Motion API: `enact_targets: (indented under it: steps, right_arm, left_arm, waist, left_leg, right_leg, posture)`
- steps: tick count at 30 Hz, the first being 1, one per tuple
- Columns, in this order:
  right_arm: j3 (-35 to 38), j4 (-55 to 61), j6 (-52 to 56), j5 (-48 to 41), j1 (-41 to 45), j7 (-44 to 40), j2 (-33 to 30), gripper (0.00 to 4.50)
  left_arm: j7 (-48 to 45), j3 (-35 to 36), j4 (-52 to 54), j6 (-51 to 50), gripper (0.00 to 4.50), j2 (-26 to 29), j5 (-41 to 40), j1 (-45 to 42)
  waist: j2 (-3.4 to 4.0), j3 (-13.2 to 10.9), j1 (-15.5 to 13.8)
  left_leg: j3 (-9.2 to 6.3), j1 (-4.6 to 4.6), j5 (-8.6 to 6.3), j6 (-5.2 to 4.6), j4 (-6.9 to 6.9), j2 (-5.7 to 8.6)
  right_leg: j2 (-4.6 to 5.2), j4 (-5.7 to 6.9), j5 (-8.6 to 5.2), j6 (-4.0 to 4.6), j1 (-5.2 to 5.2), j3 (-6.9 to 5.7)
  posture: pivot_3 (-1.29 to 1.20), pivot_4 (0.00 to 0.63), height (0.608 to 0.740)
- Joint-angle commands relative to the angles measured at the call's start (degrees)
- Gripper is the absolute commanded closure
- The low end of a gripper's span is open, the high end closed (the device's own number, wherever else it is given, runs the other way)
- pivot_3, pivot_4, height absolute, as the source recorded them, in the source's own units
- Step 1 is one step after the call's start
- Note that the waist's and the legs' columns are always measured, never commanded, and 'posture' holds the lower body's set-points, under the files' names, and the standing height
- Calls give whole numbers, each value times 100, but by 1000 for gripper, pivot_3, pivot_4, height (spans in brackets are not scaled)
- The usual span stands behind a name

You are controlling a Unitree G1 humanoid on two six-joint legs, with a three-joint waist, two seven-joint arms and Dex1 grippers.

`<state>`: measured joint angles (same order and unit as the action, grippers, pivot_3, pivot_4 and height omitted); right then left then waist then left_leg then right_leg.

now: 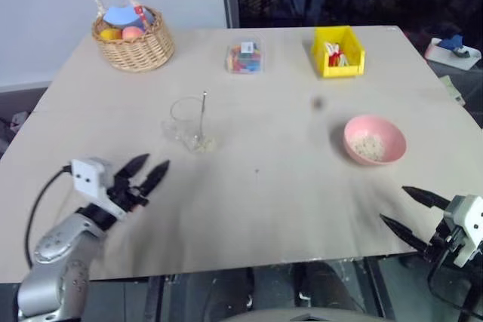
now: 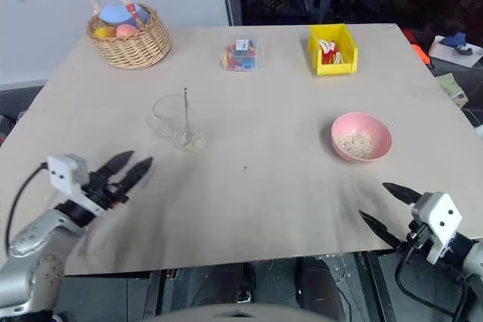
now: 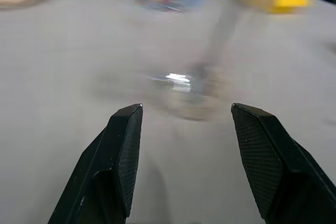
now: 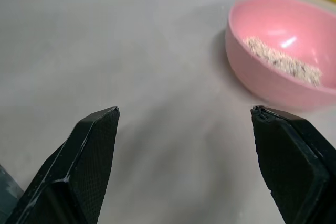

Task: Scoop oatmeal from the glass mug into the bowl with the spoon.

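Both end effectors, left (image 1: 149, 170) and right (image 1: 401, 208), hang parted and empty over your worktop (image 1: 264, 201); spoon (image 1: 202, 115) stands in glass mug (image 1: 187, 122), a little oatmeal (image 1: 370, 147) lies in pink bowl (image 1: 357, 130).

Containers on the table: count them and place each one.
5. The wicker basket sits at the far left, the clear box far centre, the yellow bin far right, the glass mug centre-left, the pink bowl right.

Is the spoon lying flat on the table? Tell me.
No: the spoon stands upright inside the glass mug, its handle rising above the rim.
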<state>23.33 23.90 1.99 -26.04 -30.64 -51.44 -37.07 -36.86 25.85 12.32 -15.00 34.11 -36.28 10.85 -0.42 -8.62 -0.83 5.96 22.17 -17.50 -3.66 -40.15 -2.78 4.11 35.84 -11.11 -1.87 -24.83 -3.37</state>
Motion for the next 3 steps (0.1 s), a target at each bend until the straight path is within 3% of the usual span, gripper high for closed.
enact_targets:
  steps: [1,3]
  right_arm:
    - [20,33,-176,4,49,-77,31,431]
    - [-24,-4,-184,33,127,-49,64,431]
  left_arm:
    - [-247,200,-10,-55,1671,145,-93,-15]
    - [-347,221,-45,-68,1671,175,-40,50]
  waist:
    - [1,-1,1]
    - [0,-1,1]
  left_leg:
    - [4,3,-1,-1,0,3]
    - [6,7,-4,-5,0,3]
  right_leg:
    - [4,-1,0,0,0,4]
    - [6,-3,0,0,0,5]
  posture:
    - [0,150,740]
    - [0,150,740]
